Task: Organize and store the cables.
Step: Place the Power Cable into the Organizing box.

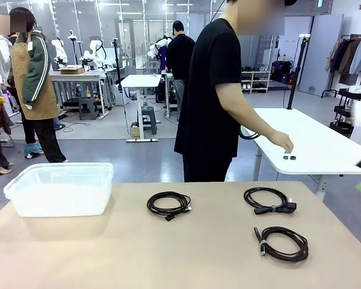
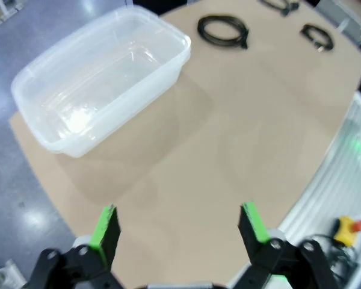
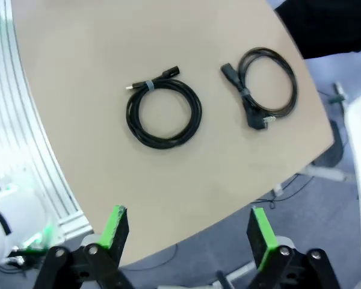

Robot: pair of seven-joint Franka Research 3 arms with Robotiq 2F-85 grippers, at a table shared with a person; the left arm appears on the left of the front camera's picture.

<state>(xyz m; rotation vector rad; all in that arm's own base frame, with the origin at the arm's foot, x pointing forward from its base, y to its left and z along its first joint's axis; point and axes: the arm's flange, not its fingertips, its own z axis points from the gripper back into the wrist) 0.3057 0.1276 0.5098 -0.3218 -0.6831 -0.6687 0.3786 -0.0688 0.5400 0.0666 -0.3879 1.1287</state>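
Our left gripper (image 2: pixel 177 218) and right gripper (image 3: pixel 188 221) both hang with fingers spread, holding nothing. Three thin black coiled cords lie apart: the middle cable (image 1: pixel 168 205), the chunky-plug cable (image 1: pixel 269 200) far right, and the banded cable (image 1: pixel 283 242) near right. We judge that pinching a single strand may unwind a coil, or a plug may snag the clear plastic bin (image 1: pixel 60 198) at far left. The tan tabletop (image 1: pixel 96 253) is matte. Beyond lies a grey-floored lab, where a person in black (image 1: pixel 207 90) reaches to a white table (image 1: pixel 325 144).

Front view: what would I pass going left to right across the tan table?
Tub → middle cable → then two together, one behind the other: far cable, near cable.
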